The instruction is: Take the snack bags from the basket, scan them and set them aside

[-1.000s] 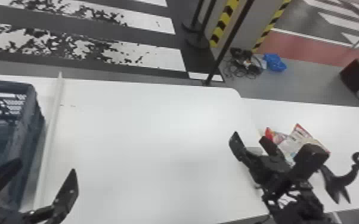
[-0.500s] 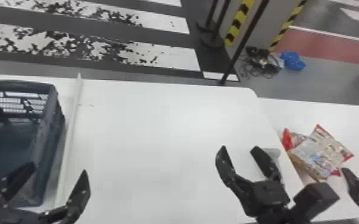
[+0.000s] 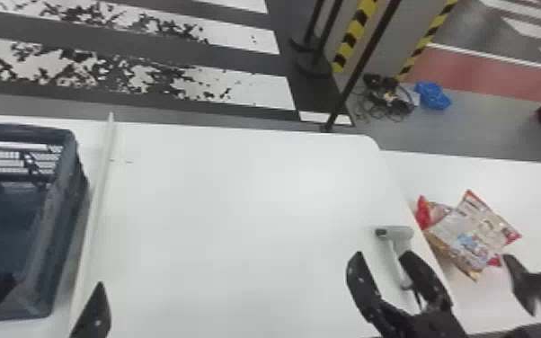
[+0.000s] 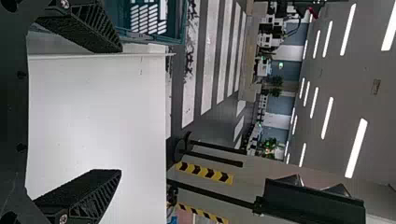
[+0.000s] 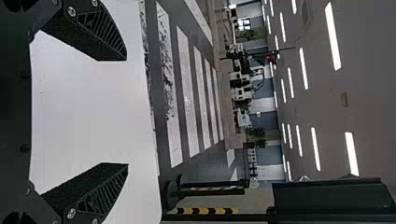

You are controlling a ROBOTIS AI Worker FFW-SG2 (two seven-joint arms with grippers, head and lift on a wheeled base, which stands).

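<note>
At the head view's lower left, my left gripper [image 3: 54,294] is open beside and partly over the near end of the dark blue basket [image 3: 65,215]; in its wrist view the left gripper [image 4: 120,111] has nothing between its fingers. My right gripper [image 3: 382,256] stands open and empty at the lower right, one finger over the handle of a grey scanner [image 3: 400,236] on the table; its wrist view shows the right gripper [image 5: 127,112] spread wide. Snack bags [image 3: 472,233] lie overlapping on the white surface to the right of the scanner. No bag is visible in the seen part of the basket.
A raised white strip [image 3: 99,202] runs along the table [image 3: 238,202] beside the basket. A black curved stand [image 3: 534,278] is at the right, near the bags. Behind the table are a dark pole [image 3: 364,63], cables and a blue bundle [image 3: 433,95] on the floor.
The head view has swung left, bringing more of the basket into sight. My right gripper has moved back and away from the bags, uncovering them and the scanner.
</note>
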